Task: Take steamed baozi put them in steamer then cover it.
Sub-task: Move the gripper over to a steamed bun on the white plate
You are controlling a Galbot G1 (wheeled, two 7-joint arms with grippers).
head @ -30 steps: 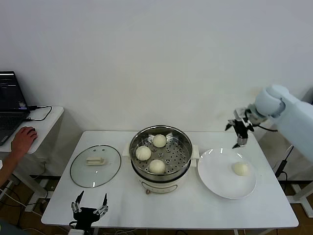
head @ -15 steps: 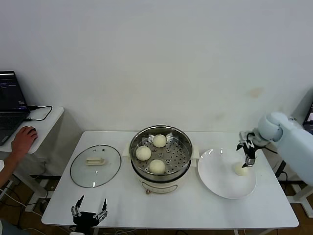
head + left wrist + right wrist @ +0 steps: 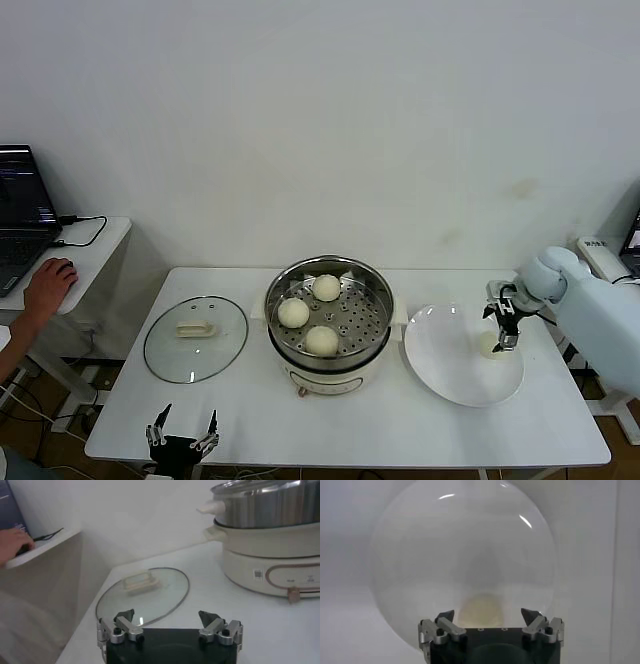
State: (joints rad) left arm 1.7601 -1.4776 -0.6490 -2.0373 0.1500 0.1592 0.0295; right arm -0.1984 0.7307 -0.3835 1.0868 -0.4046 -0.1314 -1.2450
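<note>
Three steamed baozi (image 3: 320,339) are seen inside the steamer (image 3: 329,312); a fourth (image 3: 488,345) lies on the white plate (image 3: 450,375) right of the steamer. The right gripper (image 3: 501,324) is spread wide directly above it, gripping nothing. The left gripper (image 3: 181,436), also spread and empty, is parked at the table edge near the glass lid (image 3: 195,338)

Right arm reaches in from the right side, bent at the wrist, its black-and-silver right hand (image 3: 501,328) pointing down with fingers spread wide, nothing between them. Left hand (image 3: 181,436) sits low at the near left edge, fingers up and likewise spread, idle.
</note>
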